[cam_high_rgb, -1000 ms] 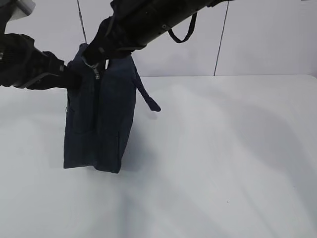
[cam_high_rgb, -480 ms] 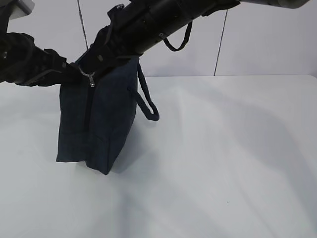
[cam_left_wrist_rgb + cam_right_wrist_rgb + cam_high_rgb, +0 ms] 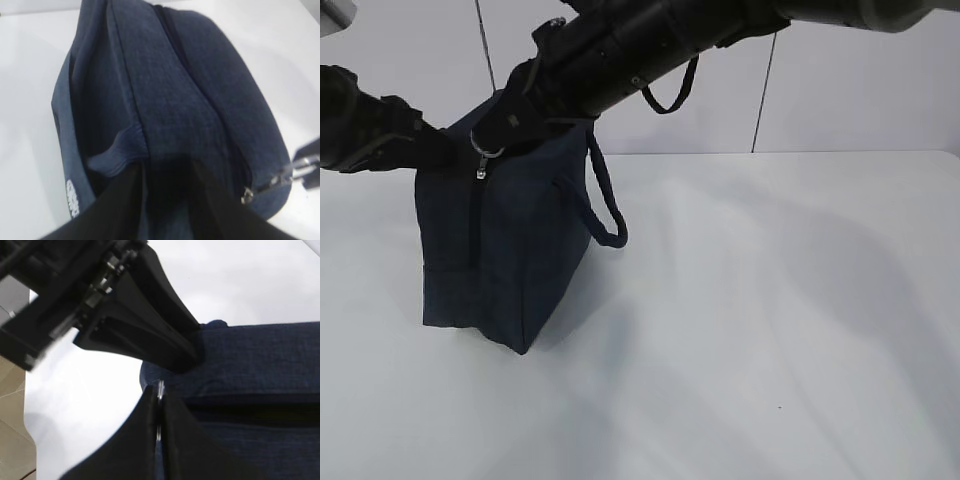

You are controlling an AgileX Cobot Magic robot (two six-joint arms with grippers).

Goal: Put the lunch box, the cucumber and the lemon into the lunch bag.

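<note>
The dark navy lunch bag (image 3: 500,250) stands on the white table at the left, its zipper shut along the top as far as I can see. My left gripper (image 3: 445,150) is part open at the bag's left top end; in the left wrist view (image 3: 167,167) fabric fills the jaws. My right gripper (image 3: 492,140) reaches across and is shut on the silver ring pull (image 3: 483,155), seen pinched between its fingers in the right wrist view (image 3: 160,390). The lunch box, cucumber and lemon are out of view.
The bag's strap handle (image 3: 605,205) hangs loose on its right side. A black cable loop (image 3: 670,95) hangs under my right arm. The white table (image 3: 770,300) stretches to the right, and its back edge meets a pale panelled wall.
The bag has shifted left and turned, and its top has sunk a little. Both grippers moved left with it; the right stayed shut and the left opened part way.
</note>
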